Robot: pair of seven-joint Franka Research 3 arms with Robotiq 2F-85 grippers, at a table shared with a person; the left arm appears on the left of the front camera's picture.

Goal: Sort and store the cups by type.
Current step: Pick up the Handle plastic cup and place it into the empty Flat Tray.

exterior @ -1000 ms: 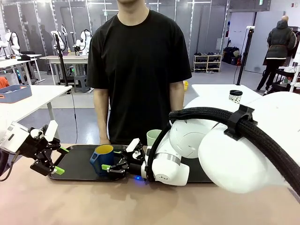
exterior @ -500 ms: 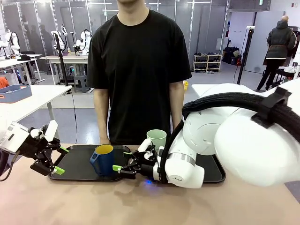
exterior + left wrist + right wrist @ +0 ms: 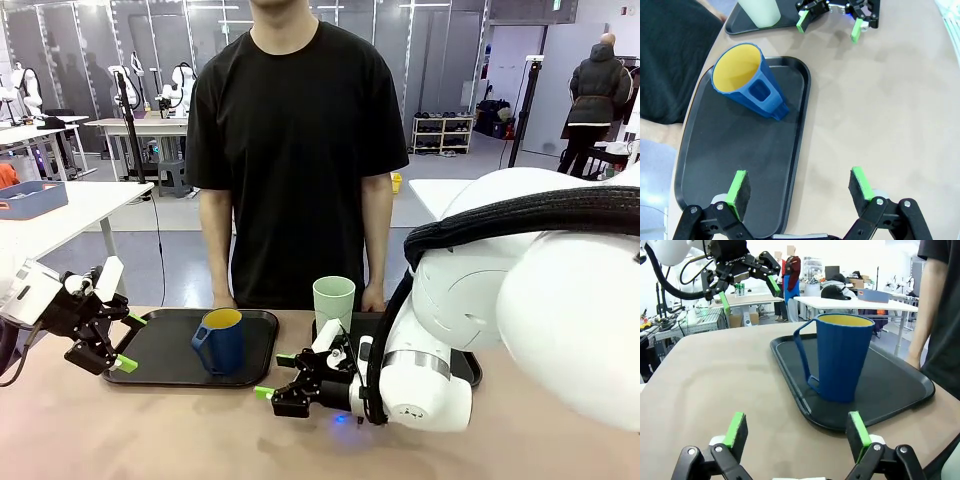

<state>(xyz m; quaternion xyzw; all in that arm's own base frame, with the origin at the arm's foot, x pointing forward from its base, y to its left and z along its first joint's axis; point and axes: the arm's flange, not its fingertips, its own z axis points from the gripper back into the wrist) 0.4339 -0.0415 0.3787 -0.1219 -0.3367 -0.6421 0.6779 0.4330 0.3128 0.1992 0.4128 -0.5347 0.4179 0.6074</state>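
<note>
The dark blue handled mug (image 3: 220, 340) (image 3: 752, 85) (image 3: 842, 355) with a yellow inside stands upright on the left black tray (image 3: 160, 365) (image 3: 790, 150) (image 3: 890, 390). The pale mint-green tumbler (image 3: 333, 303) (image 3: 760, 10) stands on the right black tray (image 3: 468, 372) (image 3: 735, 27). My left gripper (image 3: 130, 342) (image 3: 800, 192) (image 3: 747, 290) hangs open at the left tray's left end, empty. My right gripper (image 3: 275, 377) (image 3: 827, 27) (image 3: 797, 432) is open and empty, low over the bare table just in front of the trays, pointing at the mug.
A person in a black shirt stands at the far edge, with hands (image 3: 375, 298) resting by the trays. My bulky right arm (image 3: 520, 320) covers most of the right tray. The near tabletop (image 3: 150, 430) is bare.
My right gripper has drawn back from beside the mug, off the tray, toward the near side and to the right, uncovering the tumbler. The left arm has stayed still.
</note>
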